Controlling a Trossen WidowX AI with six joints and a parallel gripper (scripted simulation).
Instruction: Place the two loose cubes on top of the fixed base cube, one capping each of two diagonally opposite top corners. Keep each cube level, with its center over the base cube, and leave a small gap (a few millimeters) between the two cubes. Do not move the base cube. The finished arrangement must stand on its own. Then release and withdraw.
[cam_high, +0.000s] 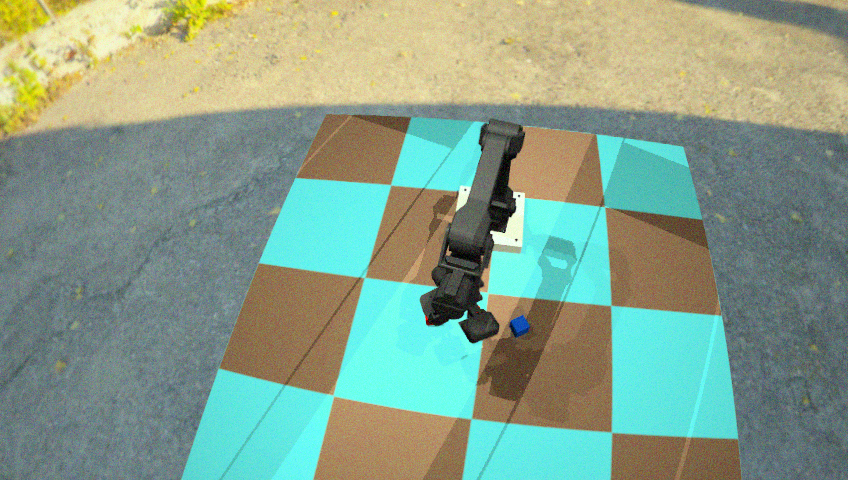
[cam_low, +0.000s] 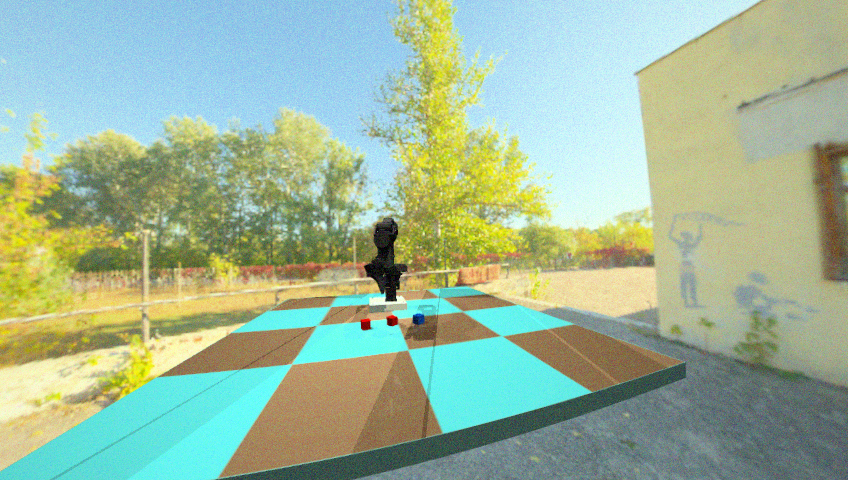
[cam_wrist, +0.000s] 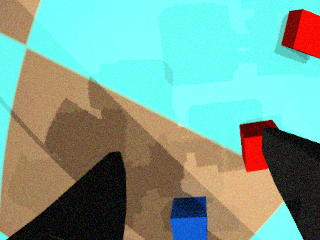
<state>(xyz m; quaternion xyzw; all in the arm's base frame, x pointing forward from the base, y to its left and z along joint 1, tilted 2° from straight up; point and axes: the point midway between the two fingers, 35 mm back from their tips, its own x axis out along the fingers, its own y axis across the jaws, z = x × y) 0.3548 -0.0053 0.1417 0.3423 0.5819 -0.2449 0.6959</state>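
Note:
Two red cubes and one blue cube lie on the checkered table. The blue cube (cam_high: 519, 325) (cam_low: 418, 319) (cam_wrist: 189, 229) is at the right of the row in the top and exterior views and at the bottom edge of the wrist view. The middle red cube (cam_low: 392, 320) (cam_wrist: 255, 152) is partly behind a fingertip in the wrist view and hidden under the arm in the top view. The outer red cube (cam_high: 427, 320) (cam_low: 365, 324) (cam_wrist: 304, 34) shows only a sliver in the top view. My gripper (cam_high: 453, 318) (cam_wrist: 194, 151) is open and empty, above the cubes, with its fingers pointing down.
The checkered table (cam_high: 404, 374) (cam_low: 333, 410) carries the arm's white base plate (cam_high: 508, 239) (cam_low: 387, 305) behind the cubes. The arm reaches forward from it over the row. The cubes stand apart from each other. The table's edge shows at the front in the exterior view.

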